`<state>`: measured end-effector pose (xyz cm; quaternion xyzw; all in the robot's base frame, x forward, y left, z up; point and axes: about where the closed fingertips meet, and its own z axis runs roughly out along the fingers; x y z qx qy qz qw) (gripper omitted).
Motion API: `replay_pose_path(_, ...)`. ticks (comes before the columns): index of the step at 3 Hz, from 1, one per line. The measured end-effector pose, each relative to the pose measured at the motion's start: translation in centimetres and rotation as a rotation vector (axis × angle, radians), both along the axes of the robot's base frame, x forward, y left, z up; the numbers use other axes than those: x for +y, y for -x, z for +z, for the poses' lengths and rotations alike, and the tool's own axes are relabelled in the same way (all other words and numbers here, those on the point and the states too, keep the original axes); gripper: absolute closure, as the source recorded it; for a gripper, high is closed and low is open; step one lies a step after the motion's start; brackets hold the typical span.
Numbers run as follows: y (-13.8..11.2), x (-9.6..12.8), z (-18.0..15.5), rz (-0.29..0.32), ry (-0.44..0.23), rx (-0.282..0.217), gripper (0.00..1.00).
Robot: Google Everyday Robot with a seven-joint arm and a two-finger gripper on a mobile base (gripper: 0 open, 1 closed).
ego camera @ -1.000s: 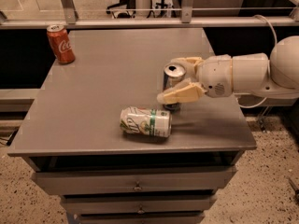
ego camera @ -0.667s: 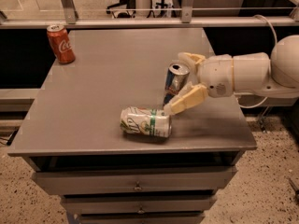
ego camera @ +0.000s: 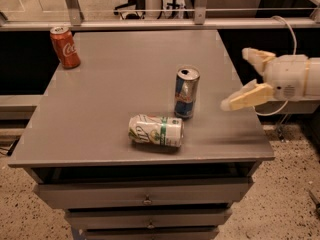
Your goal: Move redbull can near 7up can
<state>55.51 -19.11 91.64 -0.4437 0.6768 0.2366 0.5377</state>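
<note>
Grey drawer cabinet (ego camera: 100, 196) on speckled floor (ego camera: 292, 204), metal railing (ego camera: 125, 24) behind

The gripper (ego camera: 235, 79) hangs at the counter (ego camera: 110, 84) edge, fingers (ego camera: 247, 96) spread. The redbull can (ego camera: 186, 92) stands clear of them, the 7up can (ego camera: 156, 130) lying beside it.

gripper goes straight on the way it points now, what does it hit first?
Likely the upright redbull can. The gripper hangs at the right edge of the table, jaws open, pointing left at it. The 7up can lies further left, nearer the front. Depth is unclear, so it might miss.
</note>
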Motion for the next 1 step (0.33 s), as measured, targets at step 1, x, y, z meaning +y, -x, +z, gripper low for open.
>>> replay_pose_path(1,-2.12,-8.35,2.89,-0.219,-0.023,-0.103,0.0)
